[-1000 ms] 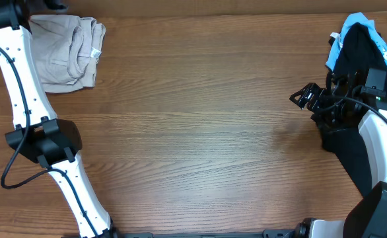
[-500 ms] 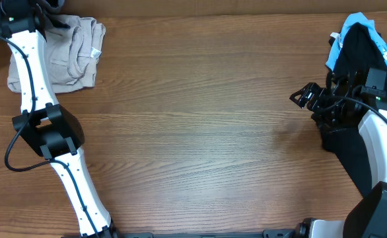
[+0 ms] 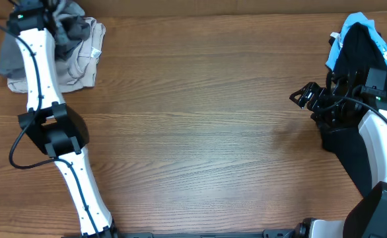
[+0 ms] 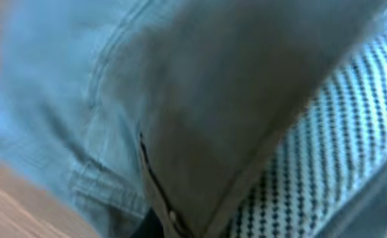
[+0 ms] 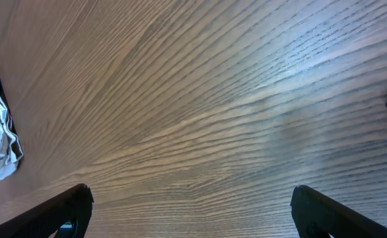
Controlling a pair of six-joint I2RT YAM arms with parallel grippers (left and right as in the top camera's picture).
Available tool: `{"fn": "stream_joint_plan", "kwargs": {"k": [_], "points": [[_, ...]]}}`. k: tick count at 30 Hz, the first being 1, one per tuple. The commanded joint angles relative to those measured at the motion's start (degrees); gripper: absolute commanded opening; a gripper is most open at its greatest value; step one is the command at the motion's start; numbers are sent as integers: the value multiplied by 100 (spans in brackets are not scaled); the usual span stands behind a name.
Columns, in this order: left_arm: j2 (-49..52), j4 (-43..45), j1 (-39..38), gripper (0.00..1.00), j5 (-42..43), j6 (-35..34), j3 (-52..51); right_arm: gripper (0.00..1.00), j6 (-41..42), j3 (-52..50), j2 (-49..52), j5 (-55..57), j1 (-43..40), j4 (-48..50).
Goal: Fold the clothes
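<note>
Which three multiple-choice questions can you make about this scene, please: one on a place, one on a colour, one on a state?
1. Where are the grey shorts in the overhead view?
A. table middle
B. top-left corner, by the beige garment
C. beside the right arm
2. What colour is the bright garment beside the black garment?
A. light blue
B. red
C. yellow
3. How is the right claw?
A. shut on cloth
B. shut, empty
C. open, empty
Answers: B, grey cloth shows there; A, blue edges the black; C, its fingers stand apart, nothing between.
</note>
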Motion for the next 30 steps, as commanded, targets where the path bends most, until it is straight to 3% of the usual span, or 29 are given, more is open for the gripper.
{"fn": "stream_joint_plan", "kwargs": {"k": [1, 4, 8, 12, 16, 21, 30], "points": [[-96, -542, -264, 30, 1198, -46, 66, 100, -22, 17, -9, -48, 0, 28], [-96, -1045, -402, 64, 1390, 304, 66, 100, -24, 17, -9, -48, 0, 28], [-101, -1314, -573, 92, 1421, 833, 72, 100, -24, 17, -9, -50, 0, 26], [-179, -1314, -614, 97, 1596, 841, 337, 100, -28, 20, -9, -57, 0, 26], [-420, -1307, -673, 100, 2474, 1071, 1005, 97, -365, 205, -28, -284, 0, -68], [-754, -1340, -894, 100, 3370, 1134, 1873, 100, -872, 1172, -223, -240, 2, -953], [-887, -1338, -1449, 100, 3576, 999, 2028, 100, -984, 2474, -1416, 48, 0, -1980]]}}
